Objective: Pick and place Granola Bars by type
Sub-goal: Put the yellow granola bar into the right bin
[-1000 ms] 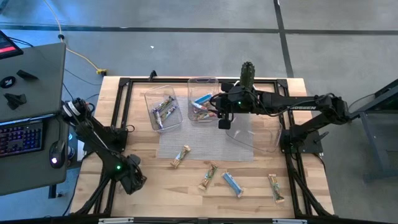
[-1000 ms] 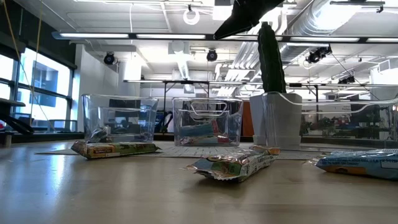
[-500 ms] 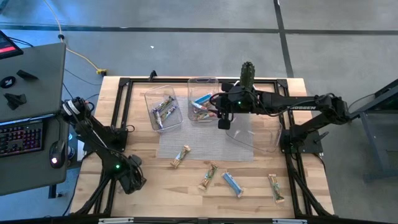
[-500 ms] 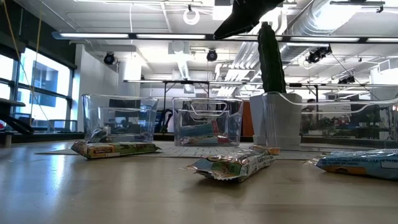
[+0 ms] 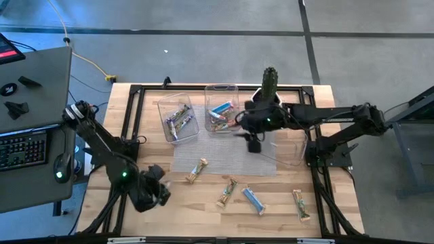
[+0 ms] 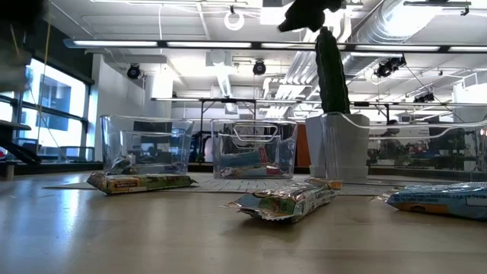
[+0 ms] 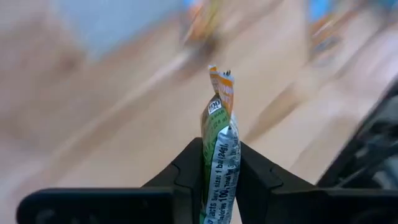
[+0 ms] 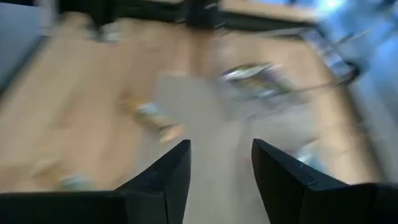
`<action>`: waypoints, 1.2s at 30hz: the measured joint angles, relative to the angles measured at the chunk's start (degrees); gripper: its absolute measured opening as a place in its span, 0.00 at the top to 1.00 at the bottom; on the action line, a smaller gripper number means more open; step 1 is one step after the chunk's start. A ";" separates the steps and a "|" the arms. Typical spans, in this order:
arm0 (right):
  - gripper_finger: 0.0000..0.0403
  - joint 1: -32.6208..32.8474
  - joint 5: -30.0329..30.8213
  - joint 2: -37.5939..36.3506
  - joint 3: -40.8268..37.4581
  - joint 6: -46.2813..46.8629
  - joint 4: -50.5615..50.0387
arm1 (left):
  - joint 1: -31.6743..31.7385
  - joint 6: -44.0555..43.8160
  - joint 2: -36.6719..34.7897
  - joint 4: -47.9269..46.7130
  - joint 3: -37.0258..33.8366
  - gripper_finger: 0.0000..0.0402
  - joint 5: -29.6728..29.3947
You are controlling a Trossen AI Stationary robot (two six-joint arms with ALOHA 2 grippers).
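Your left gripper [image 7: 221, 163] is pinching a green-tan granola bar [image 7: 219, 155] btw, jaws tight on it. Right gripper [image 8: 221, 168] by the bins [image 5: 222, 107], jaws apart, holding nothing.

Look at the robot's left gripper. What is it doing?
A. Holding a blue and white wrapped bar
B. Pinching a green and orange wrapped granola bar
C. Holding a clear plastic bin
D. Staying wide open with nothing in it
B. In the left wrist view, the left gripper is shut on a slim green and orange wrapped granola bar that sticks out past its two dark fingers.
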 joint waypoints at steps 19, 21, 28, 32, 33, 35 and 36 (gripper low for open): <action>0.62 26.95 2.16 -5.13 0.00 44.25 -37.86 | 44.57 74.76 4.36 42.08 11.21 0.84 0.78; 0.62 31.12 4.49 -5.13 0.00 46.28 -38.04 | 47.74 72.69 7.07 42.69 11.21 0.84 3.32; 0.62 42.69 13.10 -5.13 0.00 50.42 -38.00 | 53.01 81.75 21.64 75.64 11.83 0.85 29.00; 0.62 46.49 19.64 -5.13 0.00 54.01 -37.97 | 52.97 91.81 31.10 83.72 17.16 0.85 29.34; 0.62 47.18 20.62 -5.13 0.00 55.17 -37.94 | 53.01 92.96 33.39 83.39 19.20 0.85 28.95; 0.62 48.29 22.33 -5.13 0.00 57.15 -37.95 | 53.06 93.37 38.03 83.02 23.68 0.85 28.79; 0.62 48.73 23.05 -5.13 0.00 57.66 -37.91 | 53.06 93.37 40.50 83.22 26.18 0.85 28.72</action>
